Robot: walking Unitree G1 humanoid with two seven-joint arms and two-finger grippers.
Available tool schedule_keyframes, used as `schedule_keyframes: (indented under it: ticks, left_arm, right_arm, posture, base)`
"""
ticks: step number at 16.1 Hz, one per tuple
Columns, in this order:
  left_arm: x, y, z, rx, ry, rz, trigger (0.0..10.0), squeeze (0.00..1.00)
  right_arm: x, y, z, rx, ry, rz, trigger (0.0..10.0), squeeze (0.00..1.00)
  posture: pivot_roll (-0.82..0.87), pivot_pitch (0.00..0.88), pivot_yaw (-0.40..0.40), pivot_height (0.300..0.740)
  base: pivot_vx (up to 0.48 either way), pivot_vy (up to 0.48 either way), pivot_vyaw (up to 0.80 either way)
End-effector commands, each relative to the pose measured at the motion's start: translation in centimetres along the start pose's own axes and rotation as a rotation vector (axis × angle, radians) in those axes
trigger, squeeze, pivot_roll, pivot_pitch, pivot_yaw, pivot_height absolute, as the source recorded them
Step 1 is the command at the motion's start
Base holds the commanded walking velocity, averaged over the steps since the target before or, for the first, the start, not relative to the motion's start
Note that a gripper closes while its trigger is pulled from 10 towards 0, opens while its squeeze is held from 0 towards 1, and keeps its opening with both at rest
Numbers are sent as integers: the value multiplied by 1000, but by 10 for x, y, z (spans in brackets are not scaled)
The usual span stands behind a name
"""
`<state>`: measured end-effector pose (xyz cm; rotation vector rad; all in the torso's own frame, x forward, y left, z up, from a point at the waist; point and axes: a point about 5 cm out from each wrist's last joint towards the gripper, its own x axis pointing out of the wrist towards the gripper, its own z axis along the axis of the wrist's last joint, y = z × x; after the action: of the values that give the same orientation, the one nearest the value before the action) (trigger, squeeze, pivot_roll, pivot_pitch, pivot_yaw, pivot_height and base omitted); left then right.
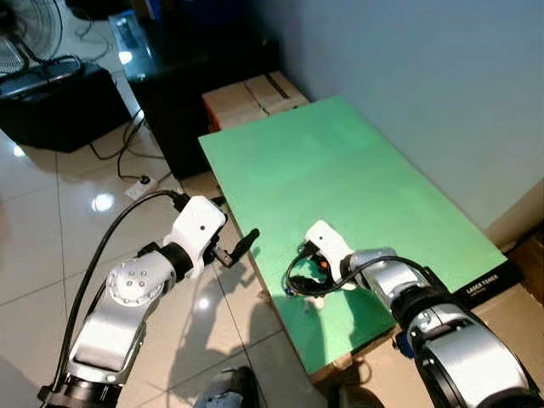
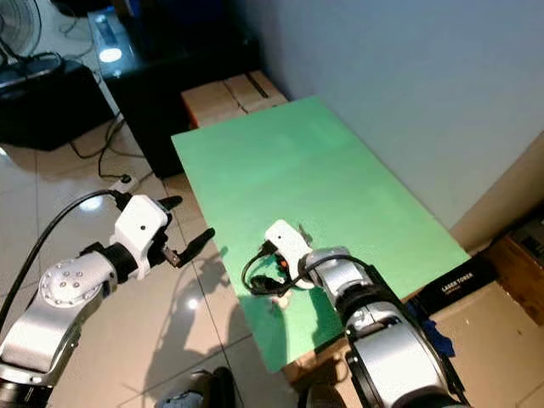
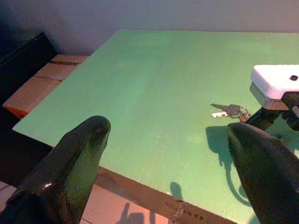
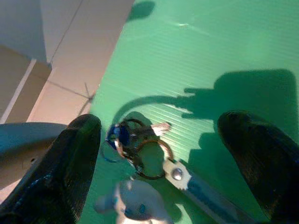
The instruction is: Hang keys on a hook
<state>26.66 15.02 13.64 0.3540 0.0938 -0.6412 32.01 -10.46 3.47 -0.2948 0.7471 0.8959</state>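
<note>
Spread wide, my right gripper (image 4: 159, 158) hangs just above the keys (image 4: 135, 149), its two black fingers flanking them without touching. The keys lie on the green tabletop (image 1: 340, 178), close to its near edge at about 6 o'clock from the tabletop's middle; a small white figure charm (image 4: 135, 205) and a strap with a rivet (image 4: 180, 175) lie with the ring. My left gripper (image 1: 236, 248) is open too and holds nothing, hovering over the floor just off the tabletop's near-left edge, at 10 o'clock from the keys.

A grey wall (image 1: 408, 68) runs along the tabletop's far long side. Cardboard boxes (image 1: 251, 98) sit at its far end, at 11 o'clock, beside a dark cabinet (image 1: 183, 76). A fan (image 1: 30, 34) stands far left, and a cable with a white socket strip (image 1: 140, 183) trails over the glossy tiled floor (image 1: 51, 221). Most of the green surface beyond the keys lies open toward 12 o'clock.
</note>
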Motion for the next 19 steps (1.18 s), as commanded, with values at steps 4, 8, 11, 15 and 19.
schedule_keyframes:
  ticks: [4,8,11,15,19]
  left_arm:
    - [-2,2,5,5,4,-4,10000,0]
    - [-3,1,6,4,9,-12,10000,0]
    - [-3,-2,6,3,11,-40,10000,0]
    - [-5,-12,12,-5,-16,-184,10000,0]
    - [-9,-13,15,80,2,-323,10000,0]
  right_arm:
    - [3,4,13,-51,-7,49,10000,1000]
    - [4,3,5,-196,104,14,10000,898]
    - [5,3,2,-276,144,-1,10000,0]
    - [6,2,-3,-344,172,-43,10000,0]
    - [6,2,-7,-365,182,-52,10000,0]
  posture:
    - [18,196,76,740]
    - [19,201,77,740]
    - [22,196,77,740]
    - [21,201,82,740]
    - [18,202,83,740]
  base:
    - [0,0,0]
    - [0,0,0]
    - [0,0,0]
    - [0,0,0]
    - [0,0,0]
